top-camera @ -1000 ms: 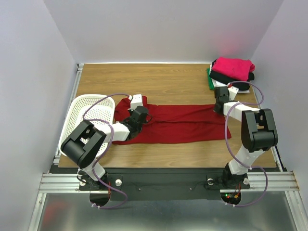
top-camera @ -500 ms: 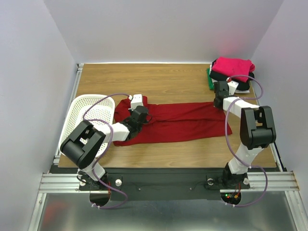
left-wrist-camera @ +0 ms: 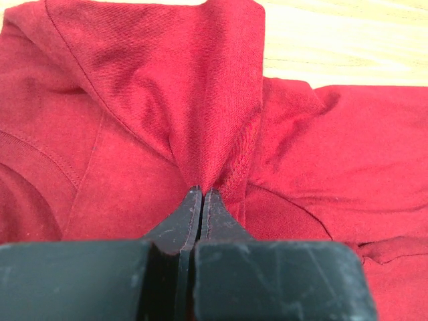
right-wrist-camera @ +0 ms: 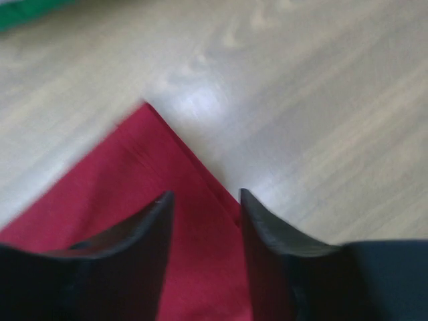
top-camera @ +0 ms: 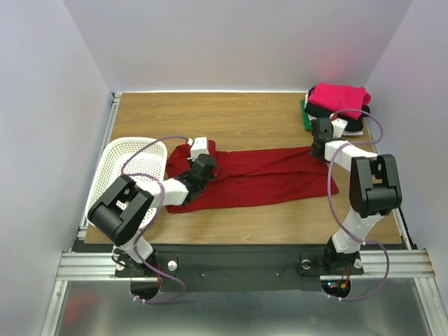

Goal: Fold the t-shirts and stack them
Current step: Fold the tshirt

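A large dark red t-shirt [top-camera: 266, 178] lies stretched left to right across the wooden table, folded lengthwise. My left gripper [top-camera: 208, 166] is at the shirt's left end, shut on a raised pinch of the red cloth [left-wrist-camera: 214, 100]; the jaws [left-wrist-camera: 202, 194] meet with the fabric between them. My right gripper [top-camera: 318, 148] hovers over the shirt's far right corner [right-wrist-camera: 134, 174]. Its fingers [right-wrist-camera: 204, 197] stand open, with the cloth lying flat under them, not gripped. A stack of folded t-shirts sits at the back right: pink [top-camera: 340, 96] on top, black [top-camera: 325, 110], green [top-camera: 305, 117] and white [top-camera: 352, 127] beneath.
A white perforated basket [top-camera: 133, 162] stands at the table's left edge, just left of the red shirt. White walls close in the table on three sides. Bare wood [top-camera: 231, 115] shows behind the shirt, and a green edge [right-wrist-camera: 20, 13] shows at the top left of the right wrist view.
The right gripper moved a little toward the back with the shirt's corner, then opened and let the cloth go. The left gripper has stayed shut on the shirt.
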Tool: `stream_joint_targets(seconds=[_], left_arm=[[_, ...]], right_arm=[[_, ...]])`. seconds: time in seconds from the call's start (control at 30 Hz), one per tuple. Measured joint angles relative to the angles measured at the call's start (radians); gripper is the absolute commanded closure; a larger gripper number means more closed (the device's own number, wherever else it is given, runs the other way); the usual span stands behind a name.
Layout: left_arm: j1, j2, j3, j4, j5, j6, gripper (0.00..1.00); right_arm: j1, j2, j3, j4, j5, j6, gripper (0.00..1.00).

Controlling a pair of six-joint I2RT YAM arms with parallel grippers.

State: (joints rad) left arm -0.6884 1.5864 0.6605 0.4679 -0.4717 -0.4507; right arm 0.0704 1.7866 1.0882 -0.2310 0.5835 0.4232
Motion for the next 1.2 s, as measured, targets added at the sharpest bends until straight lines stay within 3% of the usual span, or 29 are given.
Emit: stream_joint_targets(seconds=[0.23, 0.67, 0.77, 0.8, 0.9, 1.2], left_arm=[[-0.005, 0.000, 0.000, 0.002, 0.006, 0.000, 1.00], [-0.011, -0.011, -0.013, 0.009, 0.017, -0.003, 1.00], [-0.013, -0.011, -0.013, 0.009, 0.017, -0.003, 1.00], [-0.016, -0.011, -0.013, 0.009, 0.017, -0.003, 1.00], [-0.019, -0.011, -0.013, 0.009, 0.017, -0.003, 1.00], [-0.025, -0.012, -0.013, 0.009, 0.016, -0.004, 1.00]], right_arm=[[-0.006, -0.127, -0.116, -0.040, -0.003, 0.011, 0.49], [-0.012, -0.143, -0.175, -0.058, -0.068, 0.026, 0.58], [-0.012, -0.142, -0.175, -0.058, -0.077, 0.026, 0.72], [-0.012, -0.142, -0.175, -0.057, -0.080, 0.027, 0.83], [-0.012, -0.133, -0.175, -0.056, -0.086, 0.027, 0.99], [-0.012, -0.126, -0.174, -0.054, -0.082, 0.024, 1.00]])
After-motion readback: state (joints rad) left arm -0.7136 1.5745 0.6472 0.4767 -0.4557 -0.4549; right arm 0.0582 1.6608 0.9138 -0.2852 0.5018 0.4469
